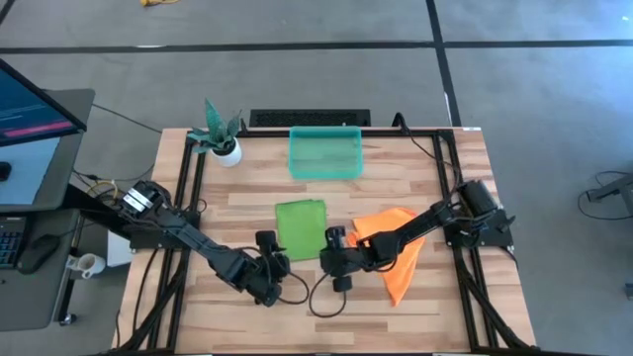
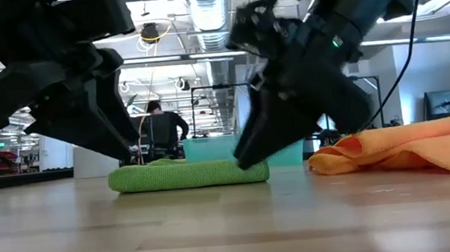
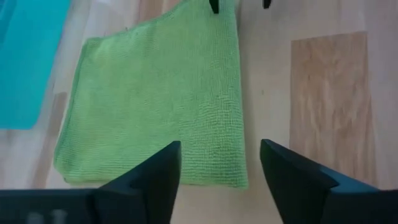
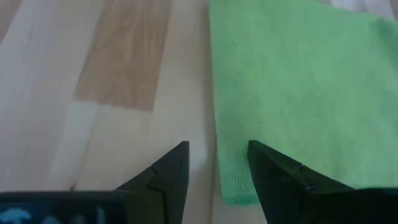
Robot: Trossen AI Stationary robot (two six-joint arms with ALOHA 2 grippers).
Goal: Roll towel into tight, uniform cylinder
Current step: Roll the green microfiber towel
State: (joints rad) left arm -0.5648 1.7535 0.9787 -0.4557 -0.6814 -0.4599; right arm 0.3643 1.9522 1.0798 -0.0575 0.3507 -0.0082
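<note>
Green towel (image 1: 300, 228): soft, light, limp, folded flat. Grasp near corners. Left gripper (image 3: 219, 163), right gripper (image 4: 217, 163): released, empty.

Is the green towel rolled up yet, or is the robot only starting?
Only starting. Done: the green towel lies folded flat on the table, with no roll in it. In hand: the left claw and the right claw both sit open at the towel's near edge, one by each corner, holding nothing. Left: grab that edge and roll the whole towel into a tight tube. The orange cloth lies untouched beside it.
</note>
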